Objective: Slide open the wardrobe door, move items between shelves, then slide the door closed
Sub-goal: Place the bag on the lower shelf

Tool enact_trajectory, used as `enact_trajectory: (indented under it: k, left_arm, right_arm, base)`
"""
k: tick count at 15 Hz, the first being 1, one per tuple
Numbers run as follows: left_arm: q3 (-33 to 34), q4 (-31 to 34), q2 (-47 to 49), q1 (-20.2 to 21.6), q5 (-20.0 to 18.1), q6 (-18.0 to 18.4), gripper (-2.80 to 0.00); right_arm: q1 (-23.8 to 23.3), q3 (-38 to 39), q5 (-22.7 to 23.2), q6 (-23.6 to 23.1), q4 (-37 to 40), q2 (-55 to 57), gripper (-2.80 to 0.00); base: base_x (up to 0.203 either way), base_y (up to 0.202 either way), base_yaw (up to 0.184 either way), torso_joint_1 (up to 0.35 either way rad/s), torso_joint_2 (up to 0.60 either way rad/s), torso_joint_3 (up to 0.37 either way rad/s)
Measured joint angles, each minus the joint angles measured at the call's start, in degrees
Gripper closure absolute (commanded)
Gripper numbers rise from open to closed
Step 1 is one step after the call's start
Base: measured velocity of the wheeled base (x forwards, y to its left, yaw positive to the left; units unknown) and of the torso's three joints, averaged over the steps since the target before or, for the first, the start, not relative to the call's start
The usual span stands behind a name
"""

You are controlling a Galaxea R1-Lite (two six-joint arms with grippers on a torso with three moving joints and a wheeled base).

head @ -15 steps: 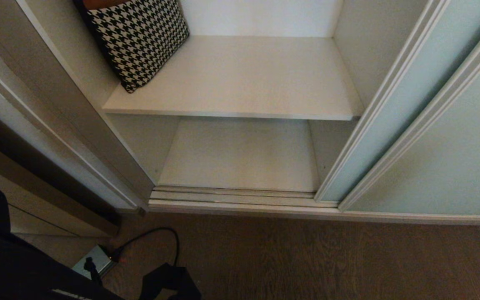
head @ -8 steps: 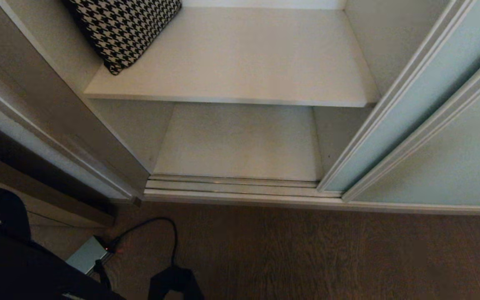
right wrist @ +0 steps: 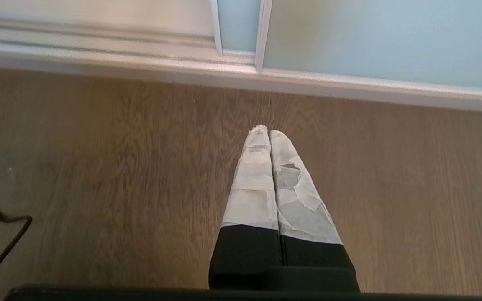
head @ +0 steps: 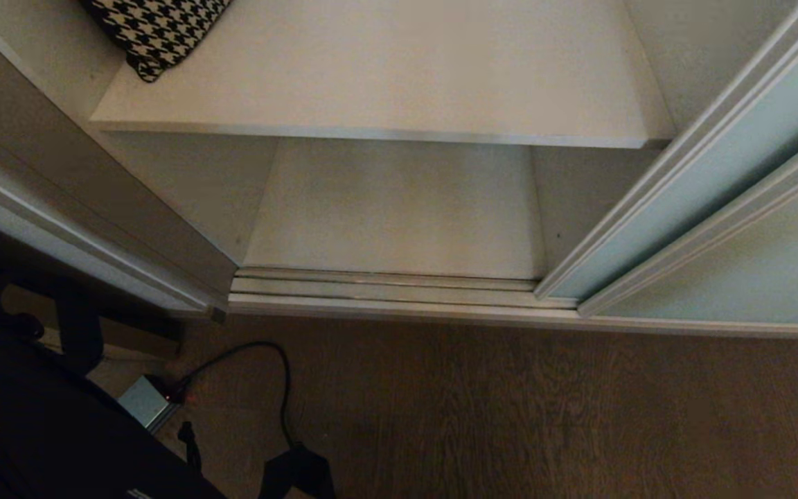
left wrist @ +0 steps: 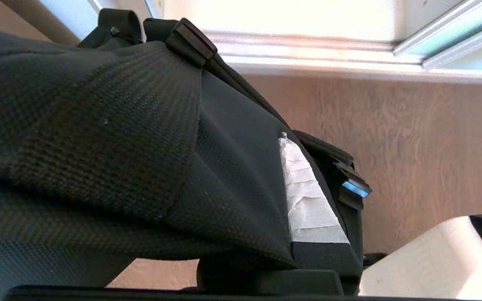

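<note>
Left gripper (left wrist: 308,196) clamped on black bag (left wrist: 111,138); one taped finger visible against the fabric, bag draped over the wrist camera. In head view, bag (head: 39,423) fills lower left of frame, hanging above wood floor (head: 510,416), straps dangling near a black cable (head: 260,353).

Sliding wardrobe door (head: 711,187) pushed aside at right of frame, opening exposed. Upper shelf (head: 385,69) at top centre, bare apart from a houndstooth cushion (head: 156,28) at upper left; lower shelf (head: 399,208) at centre, nothing on it.

Step in hand, by judgement: putting the bag into the wardrobe, bag carried low in front of the opening. Next move likely calls for reaching forward over the door track (head: 385,291) onto lower shelf, then letting go; straps could snag on the track.

Right gripper (right wrist: 269,133) pressed shut, holding nothing, pointed at floor, parked.
</note>
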Motion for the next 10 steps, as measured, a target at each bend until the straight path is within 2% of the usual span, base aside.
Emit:
enact_trajectory:
  k: [10]
  left_arm:
    - [3.0, 0.0, -0.5, 0.0, -0.1, -0.1, 0.00]
  right_arm:
    - [0.0, 0.0, 0.0, 0.0, 0.0, 0.0, 0.00]
  base:
    - [0.000, 0.000, 0.000, 0.005, 0.00, -0.194]
